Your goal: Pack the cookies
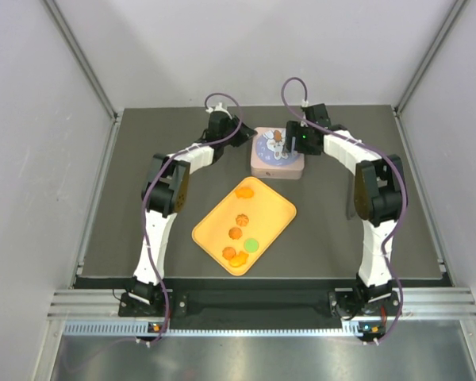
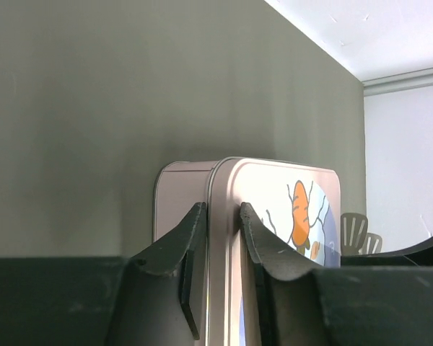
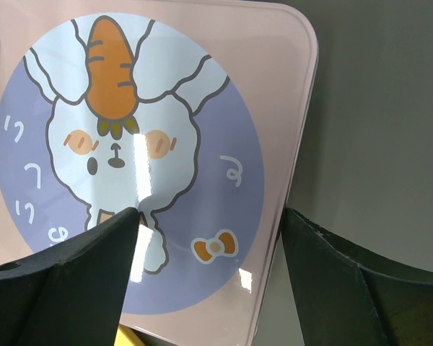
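Nearer than the pink tin [image 1: 270,164], the orange tray [image 1: 276,208] holds the cookies [image 1: 236,233]. Only its wrist view shows the left gripper [image 2: 222,209] clamped on the tin's rim. The right gripper [image 3: 209,216], fingers apart, straddles the tin's right edge.

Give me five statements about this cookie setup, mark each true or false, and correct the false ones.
1. The cookies lie on the orange tray. True.
2. The tin stands uncovered. False: its rabbit lid covers it.
3. The left claw has a finger on each side of the lid's edge. True.
4. The right claw holds a cookie. False: it is open and empty, above the lid.
5. A green cookie lies on the tray. True.
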